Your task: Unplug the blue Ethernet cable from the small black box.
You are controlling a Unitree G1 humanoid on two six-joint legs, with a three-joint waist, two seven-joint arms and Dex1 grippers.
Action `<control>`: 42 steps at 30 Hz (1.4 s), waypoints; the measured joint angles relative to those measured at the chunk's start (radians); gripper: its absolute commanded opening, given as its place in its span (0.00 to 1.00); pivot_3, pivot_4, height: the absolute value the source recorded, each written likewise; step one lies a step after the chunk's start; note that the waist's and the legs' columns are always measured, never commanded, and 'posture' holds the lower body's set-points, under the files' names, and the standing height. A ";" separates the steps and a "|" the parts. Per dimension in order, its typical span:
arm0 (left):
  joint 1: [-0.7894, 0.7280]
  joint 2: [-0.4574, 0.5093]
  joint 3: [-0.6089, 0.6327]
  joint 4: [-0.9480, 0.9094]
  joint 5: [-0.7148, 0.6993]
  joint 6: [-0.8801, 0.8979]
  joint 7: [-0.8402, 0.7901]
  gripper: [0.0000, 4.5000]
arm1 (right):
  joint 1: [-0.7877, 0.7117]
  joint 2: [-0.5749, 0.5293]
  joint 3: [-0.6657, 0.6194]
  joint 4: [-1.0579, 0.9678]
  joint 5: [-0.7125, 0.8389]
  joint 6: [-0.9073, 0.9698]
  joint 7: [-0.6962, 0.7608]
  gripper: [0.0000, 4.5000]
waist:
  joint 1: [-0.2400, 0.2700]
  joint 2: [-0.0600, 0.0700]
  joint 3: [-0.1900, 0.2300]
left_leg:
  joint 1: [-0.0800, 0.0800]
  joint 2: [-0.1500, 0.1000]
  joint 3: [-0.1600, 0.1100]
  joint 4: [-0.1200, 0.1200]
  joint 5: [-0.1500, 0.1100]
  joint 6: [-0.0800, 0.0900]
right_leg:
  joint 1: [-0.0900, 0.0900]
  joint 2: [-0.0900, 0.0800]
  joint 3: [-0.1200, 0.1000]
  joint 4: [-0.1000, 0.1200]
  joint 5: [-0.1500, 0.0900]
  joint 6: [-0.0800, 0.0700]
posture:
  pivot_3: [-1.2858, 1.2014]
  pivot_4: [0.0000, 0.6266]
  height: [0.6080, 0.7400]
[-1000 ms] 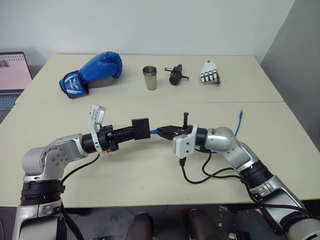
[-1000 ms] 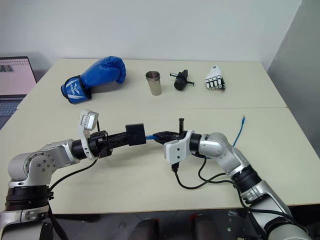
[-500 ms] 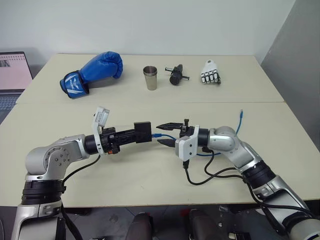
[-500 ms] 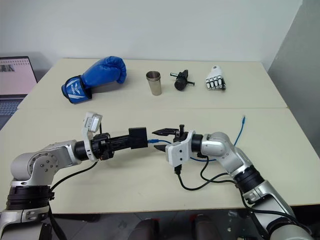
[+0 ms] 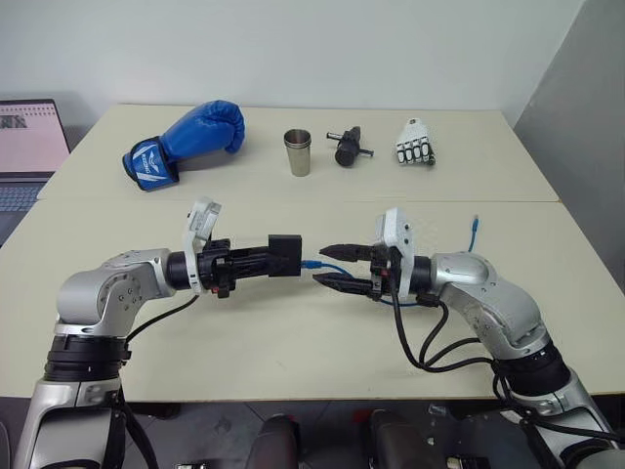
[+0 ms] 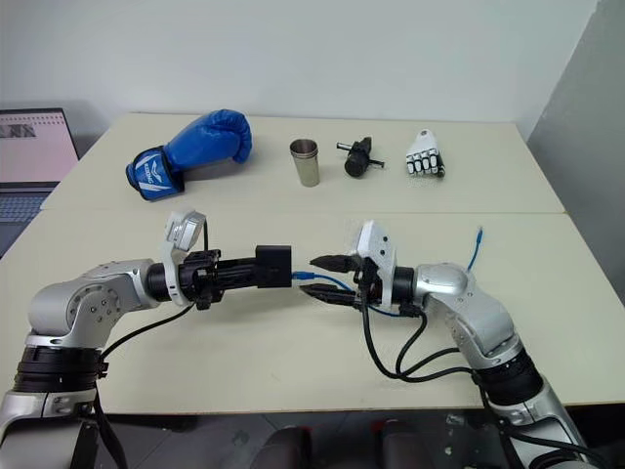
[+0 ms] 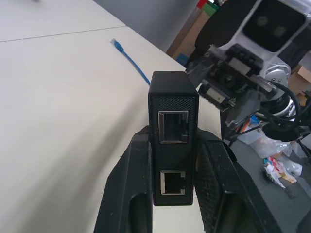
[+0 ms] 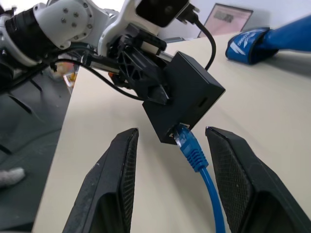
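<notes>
Box [image 5: 285,254] sitting clamped between the two black fingers of the left gripper [image 7: 171,160], held up off the table [image 5: 293,332] at mid-scene, ports facing toward the right arm. Small, flat, matte black; showing two sockets on the near face in the left wrist view, both looking empty there. Blue Ethernet cable [image 8: 204,174] ending with its plug [image 8: 187,143] right at the lower edge of the small black box in the right wrist view — touching or just short of the housing, cannot tell which, and cannot tell whether any part is seated in a port. Running from there back under the right gripper [image 5: 342,266] and along the table, with the far end [image 5: 473,223] lying free near the right edge, clear plug pointing away.

Right gripper pointing level toward the box, fingers [image 8: 112,174] standing apart, one on each side of the plug and touching neither plug nor cord. Hovering just beside the box, not in contact with it.

Lying well apart along the far side of the table: blue boxing glove [image 5: 186,140], metal cup [image 5: 298,152], black cylindrical tool [image 5: 346,147], white robotic hand [image 5: 414,143]. Laptop [image 5: 27,147] sitting open at the left edge.
</notes>
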 measured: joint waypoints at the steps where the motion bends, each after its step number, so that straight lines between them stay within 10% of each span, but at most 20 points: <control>1: 0.000 -0.002 0.000 0.000 -0.002 0.001 -0.001 0.18 | -0.003 0.017 -0.014 0.020 0.018 0.028 -0.015 0.52 | 0.000 0.000 0.000 | 0.000 0.000 0.000 0.000 0.000 0.000 | 0.000 0.000 0.000 0.000 0.000 0.000 | 0.52 0.24 1.00; 35: -0.006 -0.016 0.018 0.003 -0.043 0.047 0.003 0.18 | -0.062 0.109 -0.103 0.139 0.155 0.300 0.017 0.52 | 0.001 0.000 0.000 | -0.001 0.000 0.002 -0.001 0.000 0.000 | -0.002 0.001 0.000 0.000 0.000 0.000 | 0.52 0.24 1.00; 42: -0.006 -0.017 0.018 0.003 -0.043 0.047 -0.002 0.18 | -0.062 0.106 -0.103 0.139 0.148 0.302 0.016 0.21 | 0.001 0.000 0.000 | -0.001 0.000 0.002 -0.001 0.000 0.000 | -0.002 0.001 0.000 0.000 0.000 0.000 | 0.52 0.24 1.00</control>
